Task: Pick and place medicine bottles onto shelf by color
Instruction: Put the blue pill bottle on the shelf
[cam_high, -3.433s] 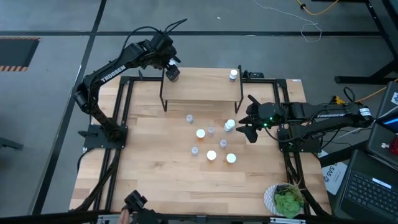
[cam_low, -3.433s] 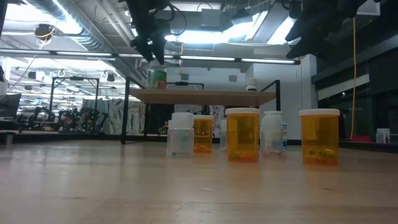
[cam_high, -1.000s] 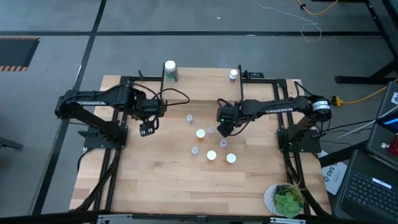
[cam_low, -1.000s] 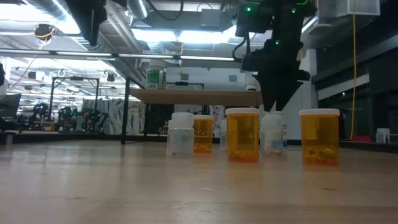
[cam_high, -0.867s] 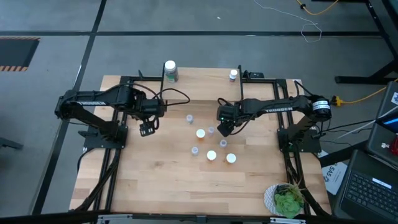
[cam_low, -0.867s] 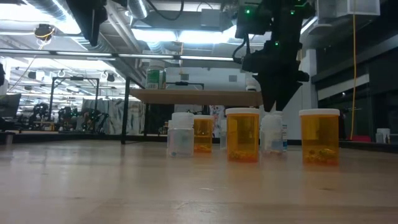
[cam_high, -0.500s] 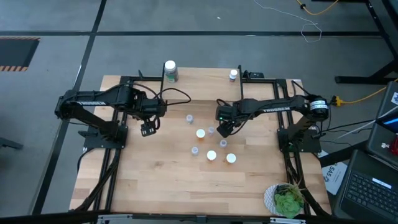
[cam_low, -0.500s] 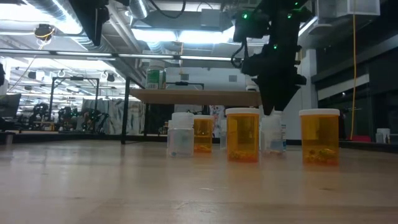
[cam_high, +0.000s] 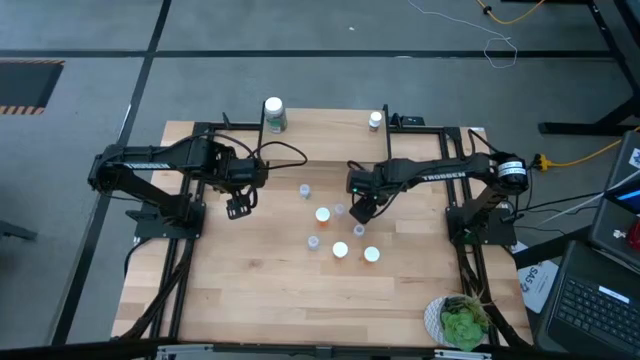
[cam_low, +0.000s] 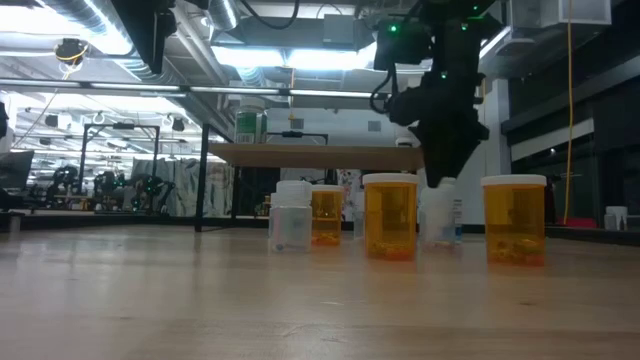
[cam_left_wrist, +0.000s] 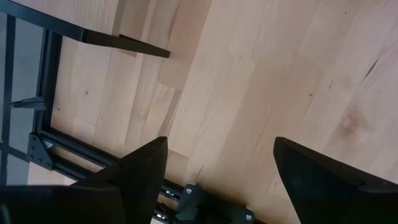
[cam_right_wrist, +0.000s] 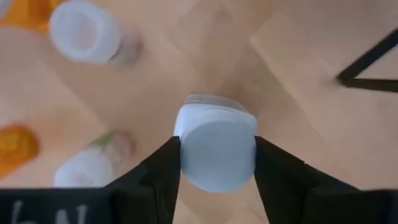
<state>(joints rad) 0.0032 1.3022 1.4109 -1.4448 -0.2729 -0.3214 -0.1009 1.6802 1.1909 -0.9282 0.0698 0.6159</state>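
Note:
The shelf (cam_high: 325, 148) stands at the table's far side, with a green-labelled bottle (cam_high: 273, 112) on its left end and a small white bottle (cam_high: 375, 120) on its right end. Several small bottles stand on their bases mid-table, orange ones (cam_low: 390, 215) and clear ones (cam_low: 291, 215). My right gripper (cam_high: 362, 210) is down over a white-capped bottle (cam_right_wrist: 216, 146) at the group's far right and is shut on it. My left gripper (cam_high: 238, 208) hangs open and empty over bare table left of the group. My right gripper pinches the white bottle's cap (cam_right_wrist: 186, 134) between its two fingers, one on each side of the cap. The fingers come from above, pointing down. The bottle stands upright, its base still on the table (cam_low: 438, 235).
A green plant in a white pot (cam_high: 462, 320) stands at the near right corner. The shelf's black legs (cam_high: 262, 165) stand just beyond the bottle group. Bare tabletop lies to the left and near side of the bottles.
My right gripper has come down a little onto the white bottle among the group. The bottles have stayed where they were.

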